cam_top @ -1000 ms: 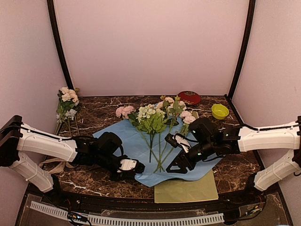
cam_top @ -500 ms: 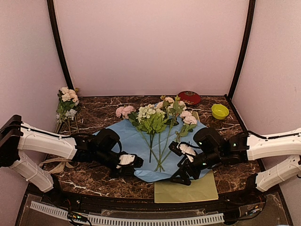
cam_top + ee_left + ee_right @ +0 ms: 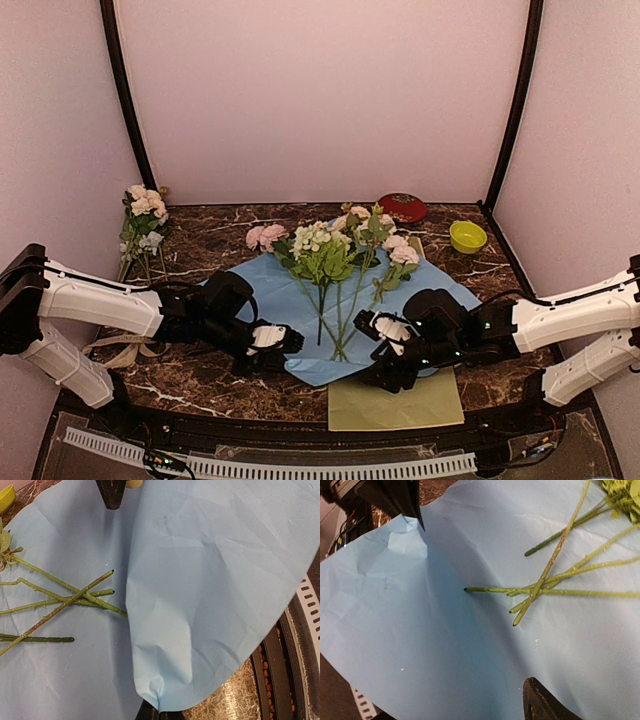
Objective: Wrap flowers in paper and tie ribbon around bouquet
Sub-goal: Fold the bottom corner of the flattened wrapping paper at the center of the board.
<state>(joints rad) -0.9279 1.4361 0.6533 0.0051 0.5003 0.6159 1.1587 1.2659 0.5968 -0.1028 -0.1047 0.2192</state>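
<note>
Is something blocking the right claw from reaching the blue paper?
Nothing visible does. The open right gripper hangs close over the thin light-blue paper sheet near its front edge, with only bare paper under it. The green flower stems lie farther in, toward the middle.

- The left arm is wearing rounded white shells and is turning black toward the wrist.
- The right arm is showing the same white and black, with small green lights glowing.
- Thin black cables are running along both.
</note>
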